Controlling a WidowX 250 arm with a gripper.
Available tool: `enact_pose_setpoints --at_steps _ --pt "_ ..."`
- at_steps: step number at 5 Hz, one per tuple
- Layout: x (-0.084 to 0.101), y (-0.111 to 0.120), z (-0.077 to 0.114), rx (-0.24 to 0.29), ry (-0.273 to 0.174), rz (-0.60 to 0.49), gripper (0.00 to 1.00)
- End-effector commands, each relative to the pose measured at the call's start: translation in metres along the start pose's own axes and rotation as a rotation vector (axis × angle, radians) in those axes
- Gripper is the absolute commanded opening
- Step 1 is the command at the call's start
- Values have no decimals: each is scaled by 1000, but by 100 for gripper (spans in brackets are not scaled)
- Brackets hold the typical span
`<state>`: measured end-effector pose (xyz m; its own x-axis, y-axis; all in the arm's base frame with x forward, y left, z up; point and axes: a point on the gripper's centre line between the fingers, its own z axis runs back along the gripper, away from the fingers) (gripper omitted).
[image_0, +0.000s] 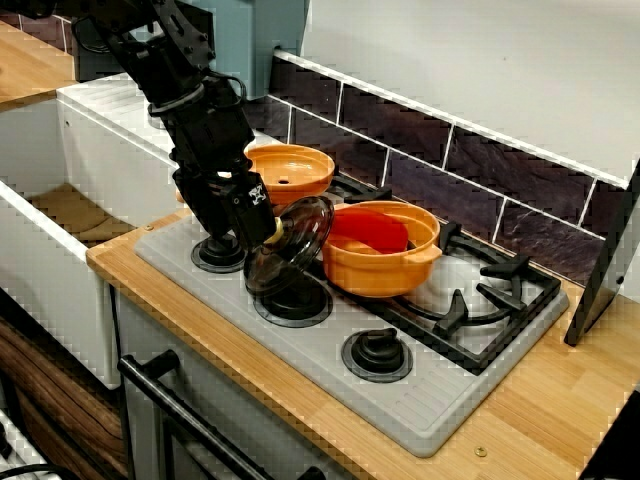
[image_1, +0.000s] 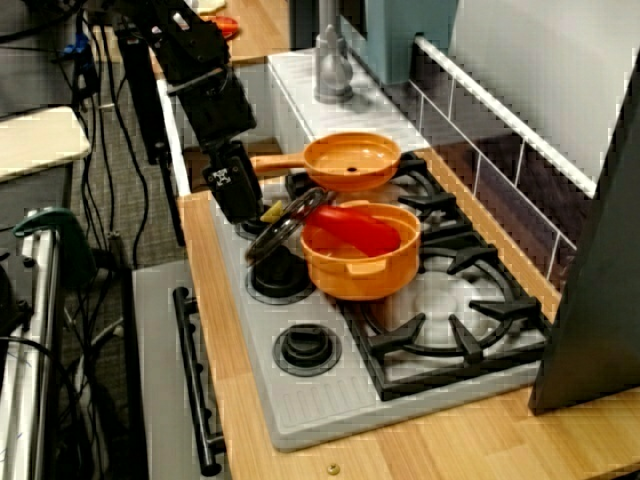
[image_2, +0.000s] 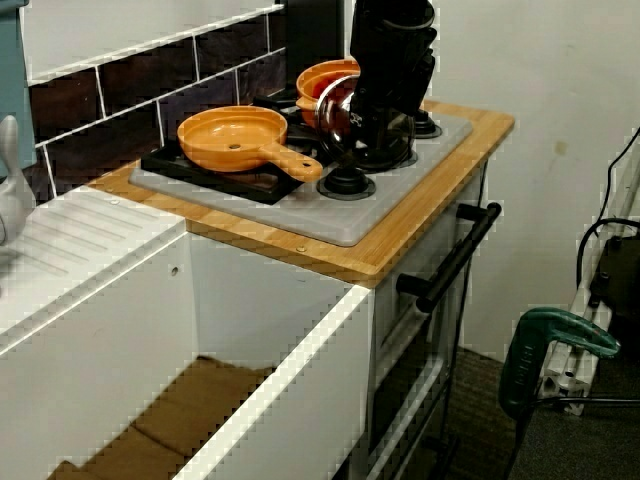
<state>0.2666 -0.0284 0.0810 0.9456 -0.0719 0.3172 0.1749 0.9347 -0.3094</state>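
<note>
Along the wooden surface (image_0: 520, 400) a grey hob plate (image_0: 300, 365) is laid, and 3 black dials (image_0: 376, 355) are set in a row in front of the orange pot (image_0: 378, 275). Just in front of the pot, over the middle dial, a dark glass lid (image_0: 295, 245) is seen steeply tilted. Its upper rim is close against the pot's rim, and whether the 2 are touching cannot be told. The pincer (image_0: 262, 228) is seen open beside the lid's small yellowish knob, with nothing in its grip. Inside the pot a red piece (image_0: 370, 232) is seen, reaching about rim height. Behind the pot an orange pan (image_0: 290, 170) is rested on the black grate (image_0: 490, 290), its handle passing close by the arm, and dark tiles (image_0: 520, 190) are set beyond.

3 risks are judged plausible. The tilted lid could be swivelled, or slip onto the dial beneath. The pot could be shoved across the grate if the lid's rim were caught on it. The pan's handle could be knocked by the arm.
</note>
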Motion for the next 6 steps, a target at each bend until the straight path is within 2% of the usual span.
enact_pose_setpoints --at_steps 1,3,4,6 --pt "8 -1 6 30 -1 -97 100" --pt "2 -6 14 24 -8 -163 100" --pt "-1 -8 18 18 9 -263 100" --pt "3 -11 17 80 88 -532 100"
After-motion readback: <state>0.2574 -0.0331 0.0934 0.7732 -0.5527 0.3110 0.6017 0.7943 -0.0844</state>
